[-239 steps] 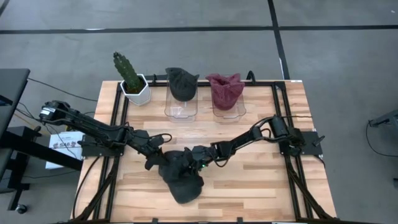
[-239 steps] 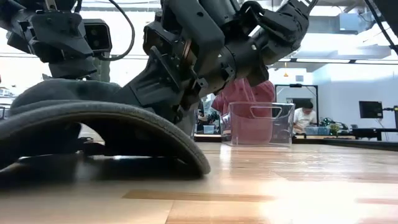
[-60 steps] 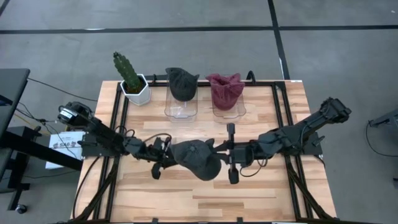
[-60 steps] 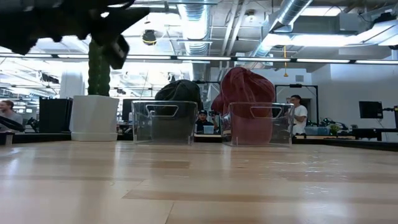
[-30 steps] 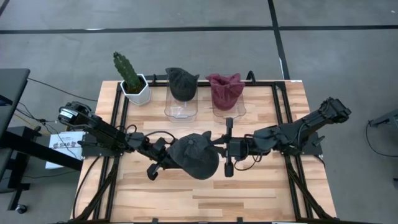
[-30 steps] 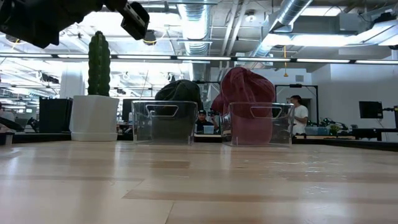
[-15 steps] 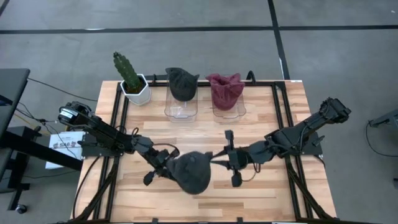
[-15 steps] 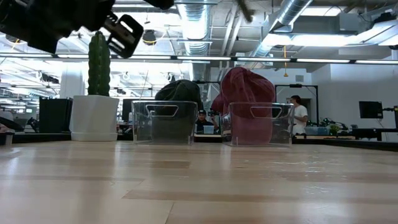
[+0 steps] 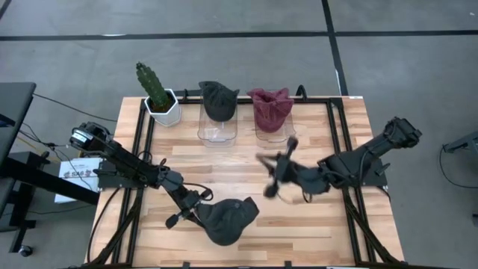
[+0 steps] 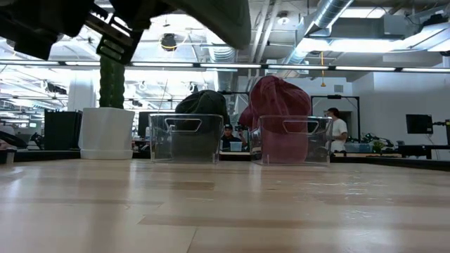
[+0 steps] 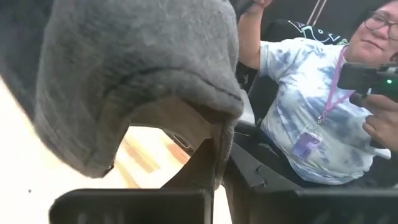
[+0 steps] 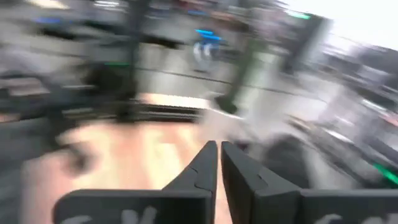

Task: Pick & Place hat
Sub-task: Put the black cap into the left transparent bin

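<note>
**Left claw grips the grey hat**

High view: the left claw [image 9: 196, 214] pinches the grey hat [image 9: 228, 219], hanging just beyond it. The right claw [image 9: 278, 173] is blurred, apart.

Left wrist view: hat fabric is at the fingertips.

Right wrist view: fingers [image 12: 205, 163] apparently nearly closed, empty.

i'm looking into an open-plan lab or office: a wooden table [image 9: 314, 224] on a smooth grey floor, exposed ceiling ducts [image 10: 330, 17] and strip lights, desks with monitors [image 10: 420, 124], and a person [image 11: 311, 118] wearing a lanyard badge just past the rig.
</note>
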`<state>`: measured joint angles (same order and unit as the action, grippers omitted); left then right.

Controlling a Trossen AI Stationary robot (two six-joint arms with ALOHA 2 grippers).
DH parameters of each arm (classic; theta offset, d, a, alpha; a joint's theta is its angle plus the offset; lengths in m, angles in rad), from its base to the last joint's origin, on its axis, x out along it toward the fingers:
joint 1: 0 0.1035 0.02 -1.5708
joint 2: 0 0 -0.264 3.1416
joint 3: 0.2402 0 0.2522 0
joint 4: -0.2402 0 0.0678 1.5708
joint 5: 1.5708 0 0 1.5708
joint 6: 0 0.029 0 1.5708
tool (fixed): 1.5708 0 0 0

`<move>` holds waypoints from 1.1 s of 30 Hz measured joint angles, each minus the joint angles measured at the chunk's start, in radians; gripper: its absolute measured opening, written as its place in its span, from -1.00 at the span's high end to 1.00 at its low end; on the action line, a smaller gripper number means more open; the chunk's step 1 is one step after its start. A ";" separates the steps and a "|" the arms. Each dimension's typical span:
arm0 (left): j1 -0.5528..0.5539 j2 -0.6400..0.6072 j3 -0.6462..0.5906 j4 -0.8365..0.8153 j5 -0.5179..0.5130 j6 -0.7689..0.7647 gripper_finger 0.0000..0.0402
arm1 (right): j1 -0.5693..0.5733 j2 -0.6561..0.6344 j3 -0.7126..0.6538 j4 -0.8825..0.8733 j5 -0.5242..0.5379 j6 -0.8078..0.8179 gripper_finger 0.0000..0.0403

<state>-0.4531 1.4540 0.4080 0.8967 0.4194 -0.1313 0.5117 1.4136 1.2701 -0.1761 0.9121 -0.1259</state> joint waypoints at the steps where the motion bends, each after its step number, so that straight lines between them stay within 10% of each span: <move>1: -0.001 0.000 0.000 0.000 0.000 0.001 0.94 | -0.020 0.000 0.000 -0.003 0.052 0.019 0.96; 16: 0.009 -0.001 0.000 0.001 -0.034 0.004 0.93 | -0.327 0.267 0.008 0.097 -0.037 0.215 1.00; 33: 0.092 -0.002 -0.005 -0.022 -0.052 -0.012 0.93 | -0.139 0.539 0.308 0.002 -0.215 0.149 1.00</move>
<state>-0.3614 1.4521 0.4030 0.8750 0.3676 -0.1436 0.3725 1.9522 1.5777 -0.1743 0.6973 0.0228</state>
